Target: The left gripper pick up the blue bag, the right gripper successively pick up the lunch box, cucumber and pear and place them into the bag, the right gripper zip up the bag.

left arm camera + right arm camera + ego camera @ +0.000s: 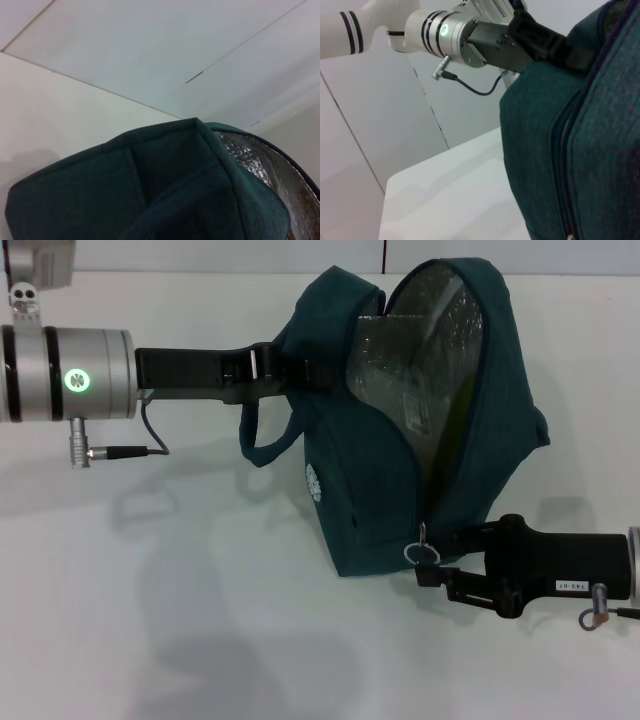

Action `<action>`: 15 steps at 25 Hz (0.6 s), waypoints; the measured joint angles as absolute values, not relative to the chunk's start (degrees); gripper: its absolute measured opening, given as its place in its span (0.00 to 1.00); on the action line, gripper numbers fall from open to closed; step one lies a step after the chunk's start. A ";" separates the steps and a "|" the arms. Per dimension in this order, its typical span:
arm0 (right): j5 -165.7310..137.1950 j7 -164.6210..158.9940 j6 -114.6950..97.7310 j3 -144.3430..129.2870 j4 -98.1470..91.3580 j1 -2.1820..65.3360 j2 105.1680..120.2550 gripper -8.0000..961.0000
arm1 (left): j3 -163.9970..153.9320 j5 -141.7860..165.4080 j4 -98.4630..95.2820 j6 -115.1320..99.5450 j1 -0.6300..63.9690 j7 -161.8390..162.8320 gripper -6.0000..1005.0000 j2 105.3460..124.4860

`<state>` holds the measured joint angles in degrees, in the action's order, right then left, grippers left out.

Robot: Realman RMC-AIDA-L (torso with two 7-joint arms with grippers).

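On the white bench (150, 640), one blue bag (420, 430) stands upright, flap open, silver lining (420, 350) showing. Two arms work it. Left pincer (262, 365) is clamped on the bag's upper edge at the handle side; one loop handle (265, 445) hangs below it. Right pincer (432, 565) sits at the bag's lower front corner, closing on the metal ring zip pull (418, 552). One round white logo (313, 483) on the bag's front. Contents can't be made out.
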<state>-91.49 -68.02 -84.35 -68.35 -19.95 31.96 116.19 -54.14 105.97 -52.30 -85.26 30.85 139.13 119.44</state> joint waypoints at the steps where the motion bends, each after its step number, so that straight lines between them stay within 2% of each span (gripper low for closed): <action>1: -91.32 -68.02 -84.30 -68.36 -19.95 31.94 116.19 0.45 | -54.14 105.98 -52.30 -85.26 30.85 139.13 0.06 119.44; 3: -91.17 -68.02 -84.05 -68.39 -19.95 31.90 116.19 0.37 | -54.14 105.99 -52.30 -85.26 30.85 139.13 0.06 119.44; 8: -90.82 -67.24 -83.75 -68.47 -19.95 31.80 116.19 0.32 | -54.13 106.00 -52.30 -85.26 30.79 139.13 0.06 119.44; 15: -90.33 -66.39 -83.74 -68.59 -19.95 31.55 116.18 0.10 | -54.14 106.00 -52.30 -85.26 30.67 139.13 0.06 119.44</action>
